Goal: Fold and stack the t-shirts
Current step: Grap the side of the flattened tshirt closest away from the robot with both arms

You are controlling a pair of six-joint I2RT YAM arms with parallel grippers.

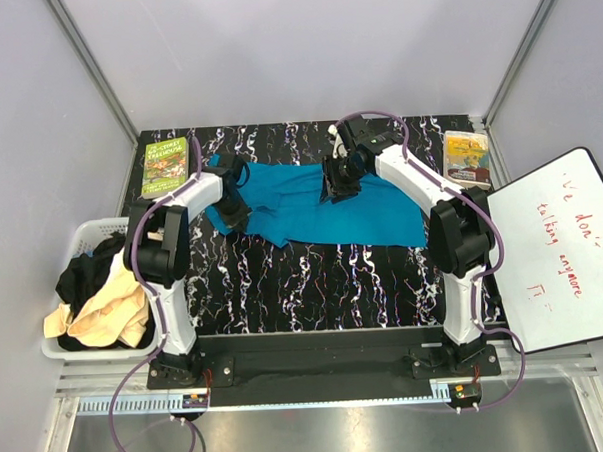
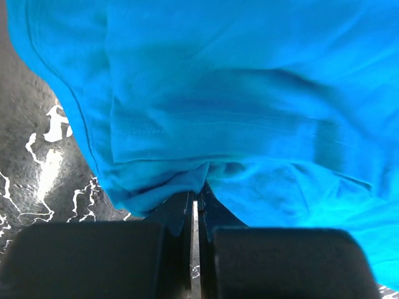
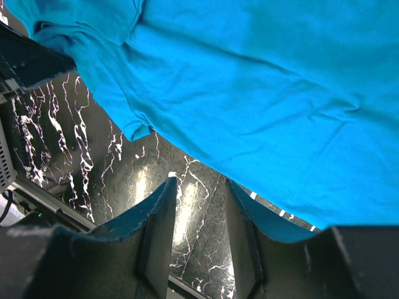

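Observation:
A teal blue t-shirt lies spread across the back of the black marbled table. My left gripper sits at the shirt's left edge. In the left wrist view its jaws are pinched nearly together on a bunched fold of the teal shirt. My right gripper hovers over the middle of the shirt. In the right wrist view it is open and empty. A black t-shirt and a cream-beige t-shirt lie crumpled in the basket.
A white slatted basket stands at the table's left edge. A green book lies at the back left and a yellow book at the back right. A whiteboard with red writing lies at the right.

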